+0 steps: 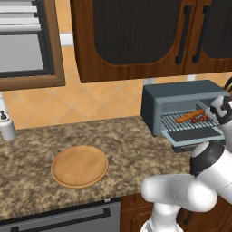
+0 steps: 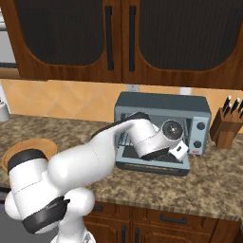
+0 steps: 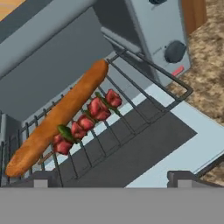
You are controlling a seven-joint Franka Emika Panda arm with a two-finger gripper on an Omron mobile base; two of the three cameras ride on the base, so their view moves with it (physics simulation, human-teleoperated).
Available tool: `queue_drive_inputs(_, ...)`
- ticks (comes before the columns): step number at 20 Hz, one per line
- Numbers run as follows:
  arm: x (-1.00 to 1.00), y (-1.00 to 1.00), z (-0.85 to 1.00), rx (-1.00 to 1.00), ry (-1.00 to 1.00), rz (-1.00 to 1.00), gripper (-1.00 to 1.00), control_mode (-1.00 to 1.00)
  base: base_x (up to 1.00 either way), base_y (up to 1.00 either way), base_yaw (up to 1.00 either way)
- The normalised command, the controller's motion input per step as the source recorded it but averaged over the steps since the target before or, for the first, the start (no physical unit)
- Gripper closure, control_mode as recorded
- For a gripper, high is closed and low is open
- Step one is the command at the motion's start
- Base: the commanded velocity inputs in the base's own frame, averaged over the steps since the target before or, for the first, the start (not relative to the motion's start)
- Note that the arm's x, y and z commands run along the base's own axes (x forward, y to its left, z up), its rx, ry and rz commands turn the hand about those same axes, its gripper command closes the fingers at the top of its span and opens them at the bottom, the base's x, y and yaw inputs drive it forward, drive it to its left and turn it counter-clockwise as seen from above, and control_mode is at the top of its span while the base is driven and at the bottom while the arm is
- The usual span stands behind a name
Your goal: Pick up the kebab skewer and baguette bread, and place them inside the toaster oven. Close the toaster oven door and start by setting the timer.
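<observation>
Toaster oven (image 1: 181,97), counter's right end: door (image 3: 175,140) dropped open; baguette (image 3: 61,116) and kebab skewer (image 3: 87,120) side by side, touching, on wire rack (image 3: 127,100). Gripper (image 3: 109,179): released, empty, above door.

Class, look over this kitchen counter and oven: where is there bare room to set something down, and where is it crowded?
Free: the granite counter between the round wooden plate and the toaster oven, and the plate's own bare top. Crowded: the oven's wire rack, where the baguette bread and kebab skewer lie side by side, touching. The toaster oven door hangs open below the gripper.
</observation>
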Motion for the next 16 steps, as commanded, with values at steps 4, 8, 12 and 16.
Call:
queue_drive_inputs(4, -0.25, 0.24, 0.00, -0.33, -0.05, 0.35, -1.00, -1.00, 0.00, 0.00, 0.00)
queue_drive_inputs(8, -0.08, 0.15, 0.00, -0.31, -0.07, 0.27, -1.00, -1.00, 0.00, 0.00, 0.00)
queue_drive_inputs(12, 0.00, 0.18, 0.00, -0.26, -0.02, 0.15, -1.00, -1.00, 0.00, 0.00, 0.00)
queue_drive_inputs(16, 0.00, 0.01, -0.22, -0.03, -0.06, 0.00, -1.00, -1.00, 0.00, 0.00, 0.00)
